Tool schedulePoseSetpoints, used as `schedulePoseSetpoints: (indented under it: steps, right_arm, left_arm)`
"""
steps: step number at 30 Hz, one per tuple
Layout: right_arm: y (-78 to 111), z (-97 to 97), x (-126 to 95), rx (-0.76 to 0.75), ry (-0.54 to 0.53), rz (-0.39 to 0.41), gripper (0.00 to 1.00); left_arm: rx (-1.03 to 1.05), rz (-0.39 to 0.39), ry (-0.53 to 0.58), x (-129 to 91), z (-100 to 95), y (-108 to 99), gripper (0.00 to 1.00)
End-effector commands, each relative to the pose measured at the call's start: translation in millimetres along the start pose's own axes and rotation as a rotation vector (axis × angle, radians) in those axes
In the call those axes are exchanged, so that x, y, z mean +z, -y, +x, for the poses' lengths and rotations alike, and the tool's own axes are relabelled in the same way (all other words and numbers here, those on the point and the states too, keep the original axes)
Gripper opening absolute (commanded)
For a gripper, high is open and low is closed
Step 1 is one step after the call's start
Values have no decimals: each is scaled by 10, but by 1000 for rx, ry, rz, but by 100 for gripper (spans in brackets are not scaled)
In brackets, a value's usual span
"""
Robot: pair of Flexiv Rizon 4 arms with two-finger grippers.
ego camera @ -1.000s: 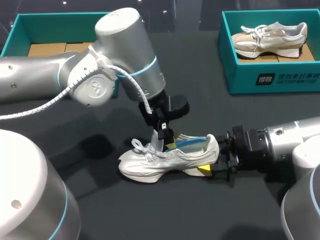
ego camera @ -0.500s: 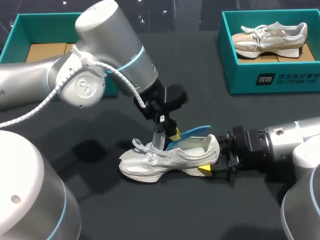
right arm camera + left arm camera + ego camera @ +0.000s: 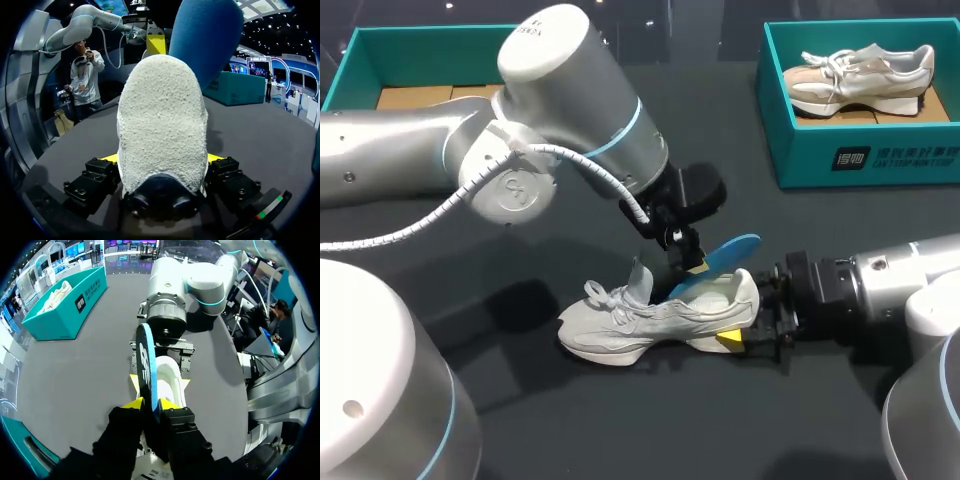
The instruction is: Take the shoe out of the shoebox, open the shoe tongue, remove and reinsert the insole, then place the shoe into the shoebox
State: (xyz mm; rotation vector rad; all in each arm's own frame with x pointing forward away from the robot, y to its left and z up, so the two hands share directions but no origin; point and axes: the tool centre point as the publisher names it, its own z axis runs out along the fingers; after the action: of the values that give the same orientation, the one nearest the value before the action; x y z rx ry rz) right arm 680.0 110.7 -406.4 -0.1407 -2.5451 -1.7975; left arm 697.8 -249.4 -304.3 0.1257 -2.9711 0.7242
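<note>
Shoe upright at middle of table, toe pointing left, heel right, long axis across table. Heel clamped in right gripper. Insole half out, rear end raised, pinched by left gripper. Removal step, by look of it; next: draw up and heelward till front end clears collar.

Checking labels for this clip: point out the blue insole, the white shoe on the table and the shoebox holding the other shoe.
blue insole (image 3: 725, 255), head view, middle of its raised blue surface.
white shoe (image 3: 620, 322), head view, side of the upper.
shoebox (image 3: 800, 150), head view, front outer wall.
</note>
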Motion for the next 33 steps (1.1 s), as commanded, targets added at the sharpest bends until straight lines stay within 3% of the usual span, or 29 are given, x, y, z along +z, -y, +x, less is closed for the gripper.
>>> schedulePoseSetpoints:
  steps: [1,7,11,22,33]
  right_arm:
    - [-15,17,7,0,1,4,0]
    - [-15,17,7,0,1,4,0]
    - [-15,17,7,0,1,4,0]
    - [-15,17,7,0,1,4,0]
    - [-15,17,7,0,1,4,0]
  left_arm:
    - [5,10,36,-27,66,6,44]
    - [4,43,89,-31,125,21,53]
    - [-3,68,132,-4,175,25,65]
    - [-10,124,240,133,195,36,49]
    - [-7,135,320,355,163,40,49]
